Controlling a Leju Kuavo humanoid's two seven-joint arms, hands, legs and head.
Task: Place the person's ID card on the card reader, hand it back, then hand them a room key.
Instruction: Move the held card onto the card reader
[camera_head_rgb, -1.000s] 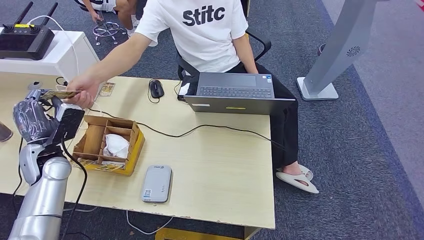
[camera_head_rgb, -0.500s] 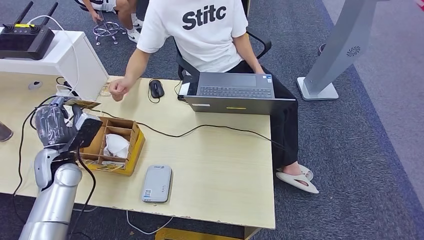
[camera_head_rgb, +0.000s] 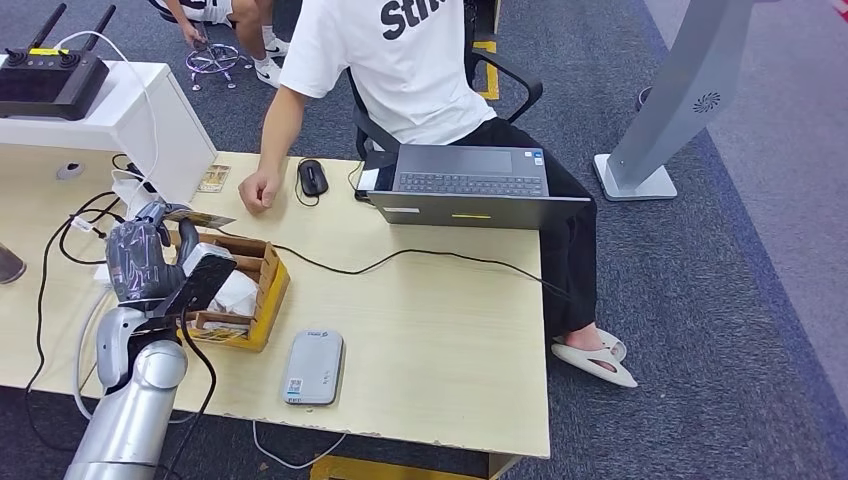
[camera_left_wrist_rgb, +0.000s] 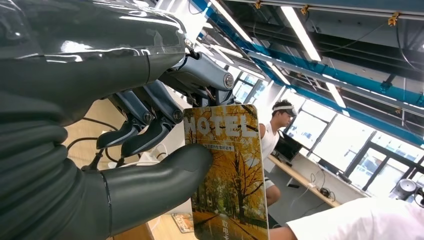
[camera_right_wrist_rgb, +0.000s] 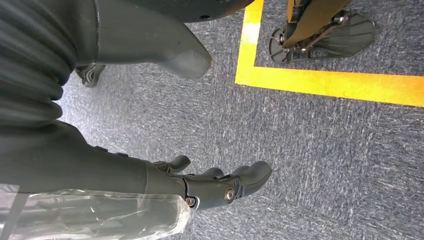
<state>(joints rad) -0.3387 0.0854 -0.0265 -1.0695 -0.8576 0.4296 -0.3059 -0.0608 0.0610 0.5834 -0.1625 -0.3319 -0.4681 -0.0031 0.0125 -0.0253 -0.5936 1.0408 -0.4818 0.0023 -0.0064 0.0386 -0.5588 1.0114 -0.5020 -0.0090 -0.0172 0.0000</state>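
Observation:
My left hand (camera_head_rgb: 145, 262) is raised over the left end of the desk, above the cardboard box (camera_head_rgb: 262, 292). It pinches a card (camera_head_rgb: 200, 217) that sticks out toward the person. In the left wrist view the card (camera_left_wrist_rgb: 226, 175) is printed "HOTEL" over yellow autumn trees, and the thumb (camera_left_wrist_rgb: 160, 172) presses it against the dark fingers. The grey card reader (camera_head_rgb: 313, 367) lies flat near the desk's front edge, right of my arm. The person's hand (camera_head_rgb: 258, 190) rests as a fist on the desk beside the mouse. My right hand (camera_right_wrist_rgb: 215, 182) hangs over carpet, fingers apart and holding nothing.
The box has compartments with white paper and cards inside. Another card (camera_head_rgb: 213, 178) lies on the desk by the white stand (camera_head_rgb: 150, 120). A black mouse (camera_head_rgb: 313, 176), a laptop (camera_head_rgb: 470, 185) and a black cable (camera_head_rgb: 400, 255) occupy the far side. Cables (camera_head_rgb: 75, 225) trail at the left.
The person has let go of the card and drawn the hand back to the desk by the mouse. My left hand, holding the card, has moved right and nearer, over the box.

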